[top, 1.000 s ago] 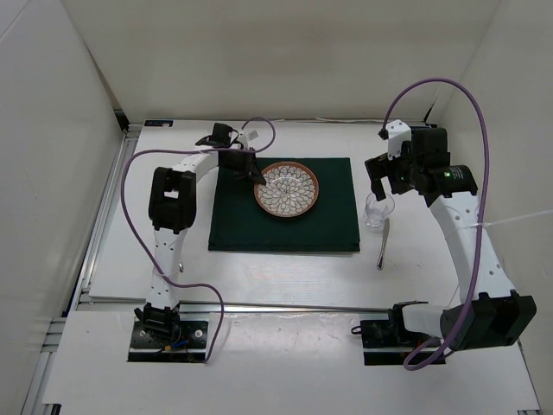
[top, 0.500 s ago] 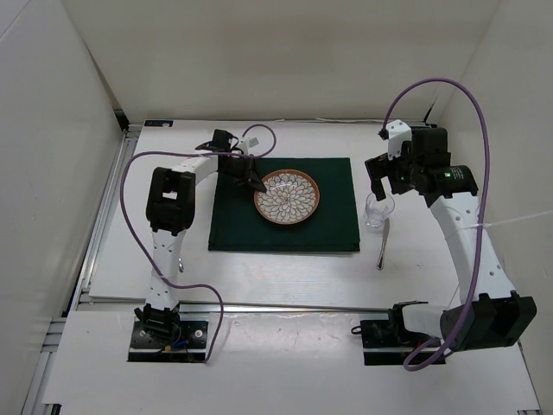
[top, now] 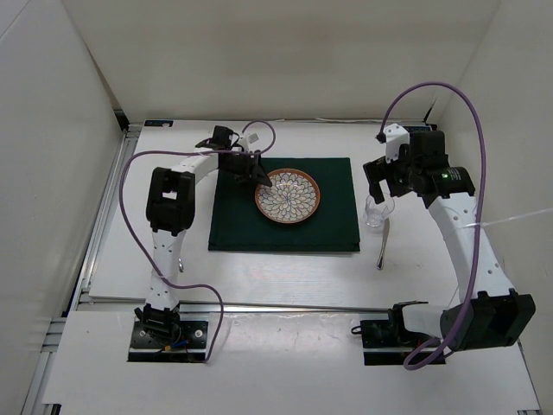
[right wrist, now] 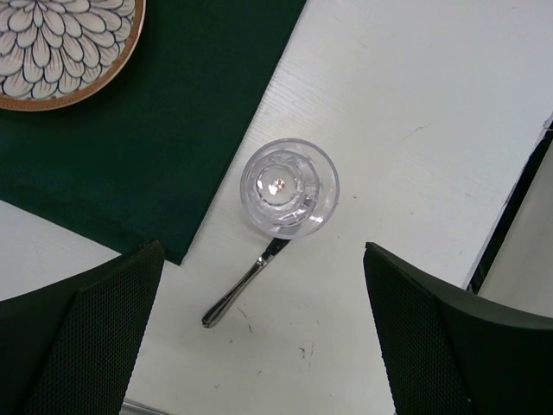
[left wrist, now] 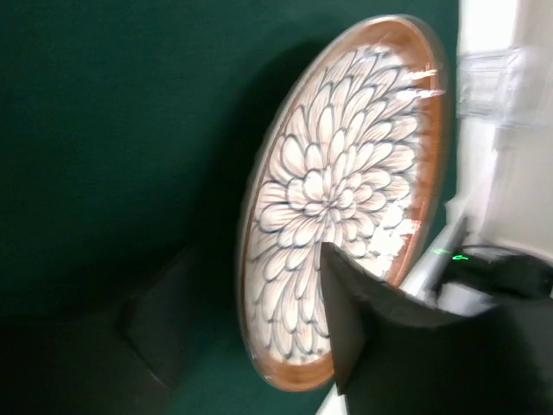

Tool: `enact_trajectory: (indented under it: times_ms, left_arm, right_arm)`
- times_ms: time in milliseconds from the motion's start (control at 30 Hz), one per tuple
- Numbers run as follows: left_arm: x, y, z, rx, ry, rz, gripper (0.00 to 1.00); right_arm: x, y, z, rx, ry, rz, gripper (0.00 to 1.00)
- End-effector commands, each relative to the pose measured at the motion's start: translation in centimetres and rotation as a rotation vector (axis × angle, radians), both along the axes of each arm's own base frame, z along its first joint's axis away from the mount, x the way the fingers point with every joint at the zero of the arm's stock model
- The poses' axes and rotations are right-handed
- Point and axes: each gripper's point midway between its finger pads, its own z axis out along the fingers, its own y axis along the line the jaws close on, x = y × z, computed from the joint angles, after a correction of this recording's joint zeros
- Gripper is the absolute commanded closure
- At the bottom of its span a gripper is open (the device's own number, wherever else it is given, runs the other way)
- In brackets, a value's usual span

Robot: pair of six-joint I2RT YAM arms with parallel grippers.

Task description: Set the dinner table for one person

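Left fingers (left wrist: 380, 346) parted astride plate (left wrist: 346, 164) rim; right fingers (right wrist: 78, 346) wide over glass (right wrist: 289, 186). We'd lift left straight off, not nudging plate.

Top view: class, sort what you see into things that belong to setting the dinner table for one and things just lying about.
Belong to the job: dinner table, green mat, patterned plate, clear glass, cutlery piece beside the glass.
Just there: purple cables, white side walls.

Glossy ceramic plate (top: 287, 195), matt cloth mat (top: 337, 229), clear smooth glass (right wrist: 289, 188), matt white dinner table (top: 285, 272)
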Motion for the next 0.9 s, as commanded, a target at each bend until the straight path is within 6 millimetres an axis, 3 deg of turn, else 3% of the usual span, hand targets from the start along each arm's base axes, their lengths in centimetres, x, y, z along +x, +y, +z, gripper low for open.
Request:
enact_trajectory:
  times_ms: [0, 33, 133, 233, 267, 367, 400, 433, 467, 500, 600, 733, 867]
  left_arm:
    - [0.8, -0.4, 5.7, -0.025, -0.125, 0.000, 0.28]
    - [0.6, -0.4, 6.2, -0.026, -0.131, 0.000, 0.00]
    - [0.4, -0.3, 8.2, -0.036, -0.168, 0.000, 0.00]
    - [0.1, -0.1, 10.0, -0.030, -0.221, -0.008, 0.00]
    - [0.0, 0.2, 11.5, -0.022, -0.266, -0.007, 0.00]
    - [-0.3, 1.5, 13.2, 0.050, -0.371, -0.014, 0.00]
    - [-0.2, 1.9, 13.6, 0.078, -0.396, -0.009, 0.00]
    - [-0.3, 2.5, 13.5, 0.112, -0.407, 0.000, 0.00]
    - [0.1, 4.0, 13.1, 0.177, -0.425, 0.029, 0.00]
    - [-0.2, 4.5, 14.4, 0.197, -0.462, 0.043, 0.00]
    - [-0.3, 8.3, 15.5, 0.295, -0.508, 0.130, 0.00]
    - [-0.3, 13.8, 16.6, 0.391, -0.545, 0.237, 0.00]
    - [-0.8, 17.6, 17.5, 0.419, -0.557, 0.304, 0.00]
  right_arm:
    - [0.3, 0.3, -0.8, -0.003, 0.002, 0.038, 0.00]
    - [0.4, 0.6, -1.3, 0.008, 0.012, 0.050, 0.00]
    - [0.4, 1.0, -2.3, 0.021, 0.033, 0.065, 0.00]
    - [0.7, 1.4, -3.4, 0.010, 0.036, 0.098, 0.07]
    - [1.1, 1.4, -3.6, 0.001, 0.034, 0.108, 0.08]
    - [1.6, 1.9, -5.3, -0.015, 0.060, 0.147, 0.17]
    - [1.7, 1.8, -6.7, -0.025, 0.100, 0.154, 0.21]
    - [2.1, 1.9, -7.1, -0.031, 0.101, 0.160, 0.28]
    - [2.2, 1.7, -7.9, -0.041, 0.117, 0.153, 0.29]
    - [2.4, 1.5, -8.9, -0.056, 0.143, 0.154, 0.30]
    - [2.9, 1.6, -11.0, -0.096, 0.153, 0.174, 0.35]
    - [3.4, 1.6, -13.1, -0.129, 0.181, 0.177, 0.40]
    - [3.8, 1.9, -14.3, -0.141, 0.201, 0.180, 0.45]
